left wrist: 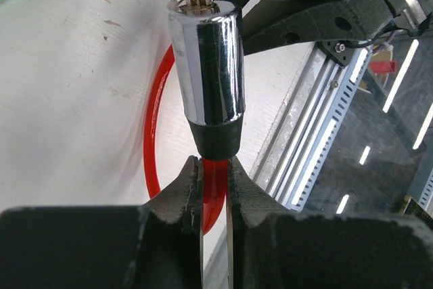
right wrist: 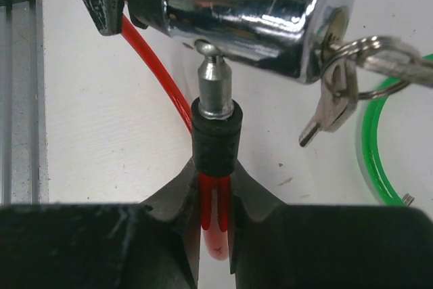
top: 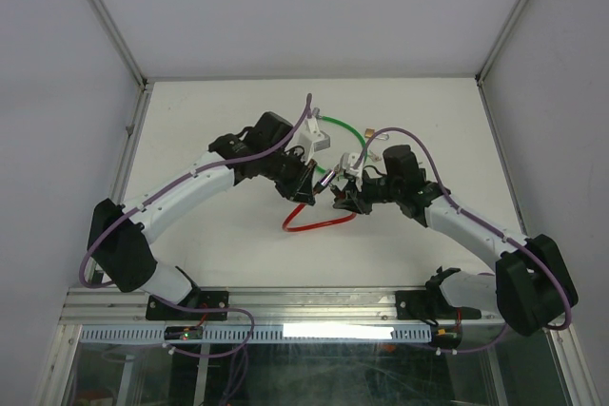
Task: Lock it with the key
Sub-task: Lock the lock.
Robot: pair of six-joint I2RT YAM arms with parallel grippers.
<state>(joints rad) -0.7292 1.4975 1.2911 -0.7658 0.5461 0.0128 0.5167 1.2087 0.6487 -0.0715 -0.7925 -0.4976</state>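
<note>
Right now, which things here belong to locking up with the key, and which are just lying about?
Job: chrome lock barrel, key in its keyhole, metal pin, red cable, left gripper and right gripper, both clamped on that cable.
Lying about: green cable, spare key dangling from the ring.

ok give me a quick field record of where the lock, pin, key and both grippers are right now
left gripper: shut on red cable, just below lock body
right gripper: shut on red cable, behind pin
pin: tip at lock body's side, not seated
key: in keyhole, spare key hanging beside it
green cable: lying apart, untouched
</note>
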